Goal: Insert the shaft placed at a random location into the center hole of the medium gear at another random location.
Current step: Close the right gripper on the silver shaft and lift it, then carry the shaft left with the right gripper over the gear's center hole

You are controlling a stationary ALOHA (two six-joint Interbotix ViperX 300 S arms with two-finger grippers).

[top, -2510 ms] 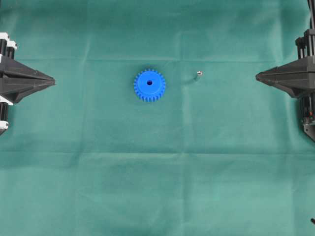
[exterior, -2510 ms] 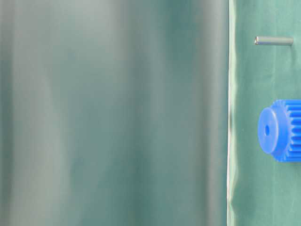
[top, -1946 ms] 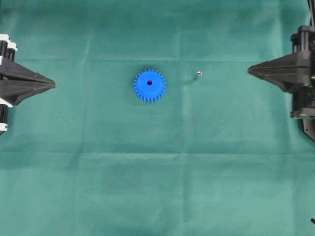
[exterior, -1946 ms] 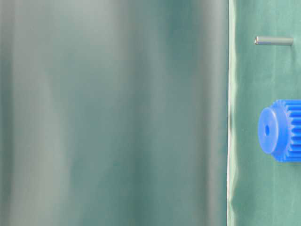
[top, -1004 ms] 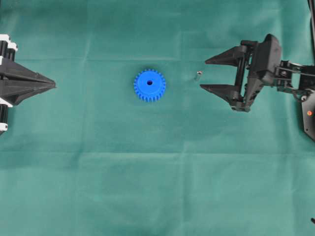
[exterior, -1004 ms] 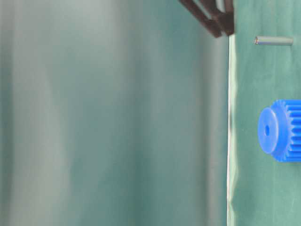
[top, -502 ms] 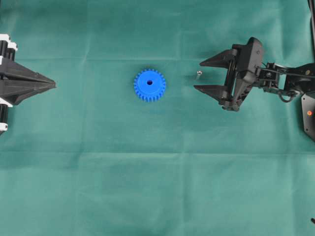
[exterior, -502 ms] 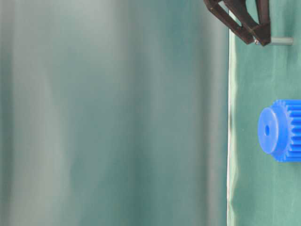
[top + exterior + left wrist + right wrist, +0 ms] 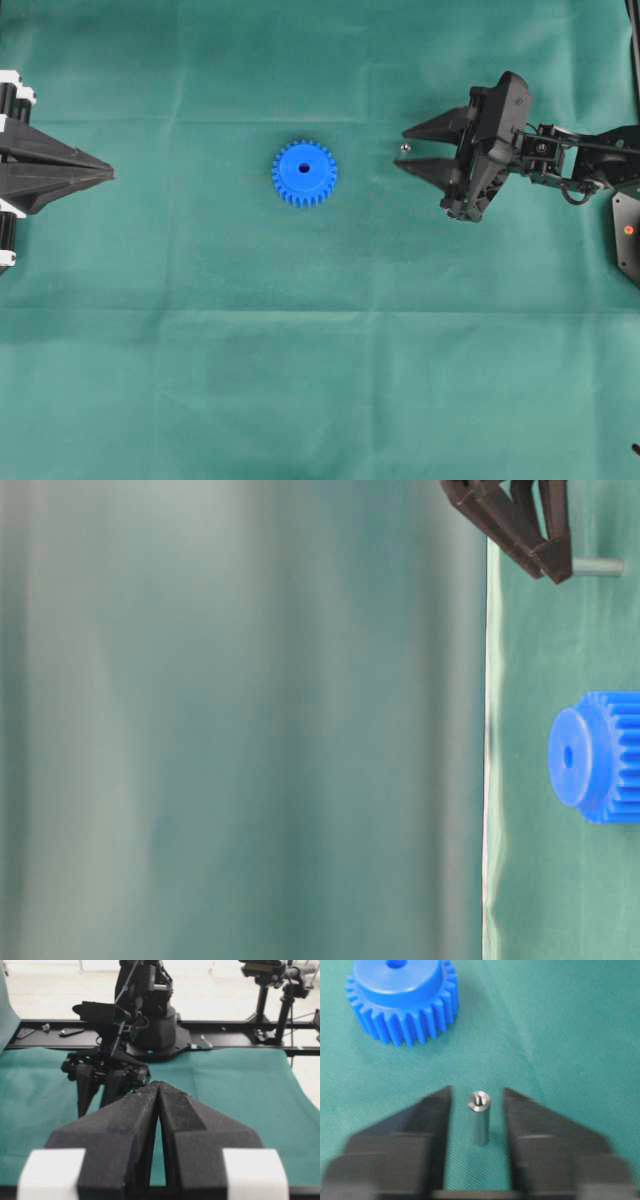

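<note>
In the right wrist view, the right gripper (image 9: 477, 1110) has its two black fingers (image 9: 415, 1125) spread, one on each side of the pin (image 9: 479, 1118). The pin stands upright on the green cloth (image 9: 560, 1035) in the gap between the fingertips, with a sliver of cloth showing on either side, so neither finger touches it. Its flat top shows a small dimple in the middle. Farther off in the same view, toward the upper left, sits the blue gear (image 9: 402, 1002), flat on the cloth with its teeth all round the rim and its hole (image 9: 396, 964) just visible at the top edge.

From overhead, the right gripper (image 9: 403, 148) reaches in from the right side, its tips bracketing the pin (image 9: 404, 148). The gear (image 9: 304, 173) lies near the middle of the cloth (image 9: 300, 350), apart from the pin, with its dark hole (image 9: 304, 168) facing up.

The table-level view is turned on its side: the gripper's dark fingertips (image 9: 545, 550) cover one end of the pin (image 9: 598, 567), and the gear (image 9: 595, 757) lies below it in the frame with its hole (image 9: 568, 756) showing.

Farthest from the action, the left gripper (image 9: 112, 174) rests at the left edge of the cloth, its fingers pressed together to a point. The left wrist view confirms this: its fingers (image 9: 190, 1130) meet along a thin seam, holding nothing, while the right arm (image 9: 110, 1067) bends down to the cloth (image 9: 240, 1090) across from it.
</note>
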